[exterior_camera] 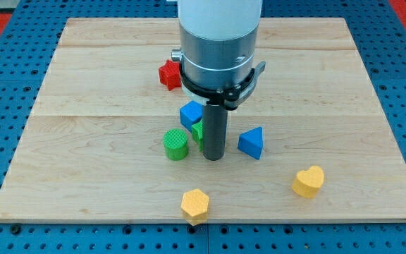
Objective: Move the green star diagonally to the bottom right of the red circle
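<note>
Lying nearest the view's bottom edge are two yellow blocks: a yellow hexagon (pixel 195 204) near the centre and a yellow heart (pixel 309 181) to its right, well apart from each other. Beyond them, four pieces are clustering around the middle of the wooden board (pixel 83 127). A green cylinder (pixel 176 144) is standing at the left of the group, and a blue triangular block (pixel 251 142) is sitting at the right. Between them my tip (pixel 213 157) is resting on the board, with a green block (pixel 198 131), only partly showing, touching the rod's left side; its shape is hard to make out, since the rod is hiding most of it. A blue cube (pixel 191 113) is sitting just behind that green piece. That is making two green, two blue and two yellow blocks, plus one red. Farther back, a red star-like block (pixel 168 74) is peeking out from the left of the arm's grey wrist. No red circle is showing anywhere. The arm is hanging straight down from the view's top, the rod upright; it is carrying no gripper, so nothing is opening or pinching.
</note>
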`<action>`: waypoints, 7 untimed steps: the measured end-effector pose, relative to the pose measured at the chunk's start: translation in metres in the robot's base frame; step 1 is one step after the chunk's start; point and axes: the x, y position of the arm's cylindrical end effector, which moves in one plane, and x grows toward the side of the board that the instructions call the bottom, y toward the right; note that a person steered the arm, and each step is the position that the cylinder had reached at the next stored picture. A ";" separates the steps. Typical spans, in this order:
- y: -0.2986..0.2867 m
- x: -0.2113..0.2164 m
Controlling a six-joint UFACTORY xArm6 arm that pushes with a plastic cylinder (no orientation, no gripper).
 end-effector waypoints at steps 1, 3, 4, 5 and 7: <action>-0.015 -0.007; -0.081 -0.009; -0.066 -0.027; -0.010 -0.040; 0.061 -0.037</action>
